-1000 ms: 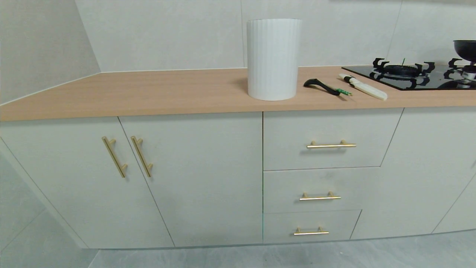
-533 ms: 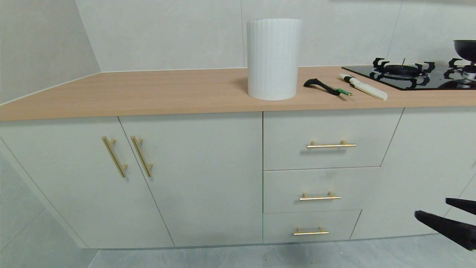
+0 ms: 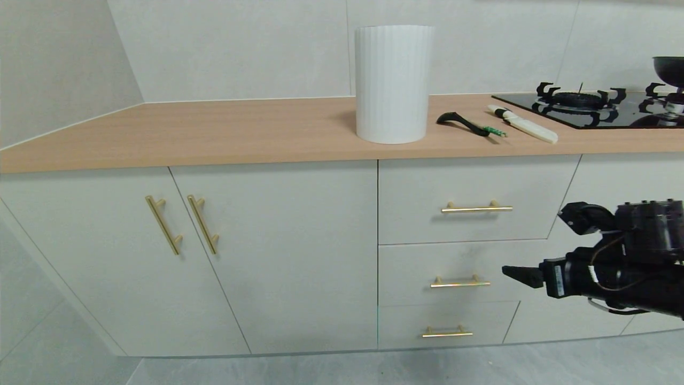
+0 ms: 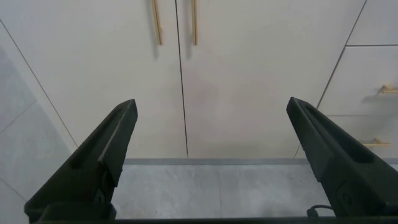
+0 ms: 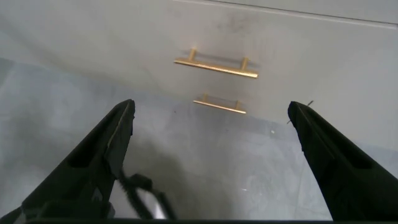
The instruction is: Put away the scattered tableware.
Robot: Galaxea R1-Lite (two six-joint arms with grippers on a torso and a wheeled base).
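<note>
Topping grey cabinets [image 3: 278, 256], the wooden countertop [image 3: 214, 133] — tile-backed — bears 1 white canister [image 3: 393, 85].

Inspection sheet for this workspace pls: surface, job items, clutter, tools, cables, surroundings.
Surface: wooden countertop over pale cabinets.
Job's things: black utensil with a green end and white knife lie flat side by side, right of the upright white ribbed canister.
Clutter: nothing seen.
Tools: left tool open, low, facing the cabinet doors; right tool open, in front of the middle drawer.
Cables: thin black cable beside the right tool.
Surroundings: gas hob at the counter's right end, dark pan on it; tiled wall, grey floor.
</note>
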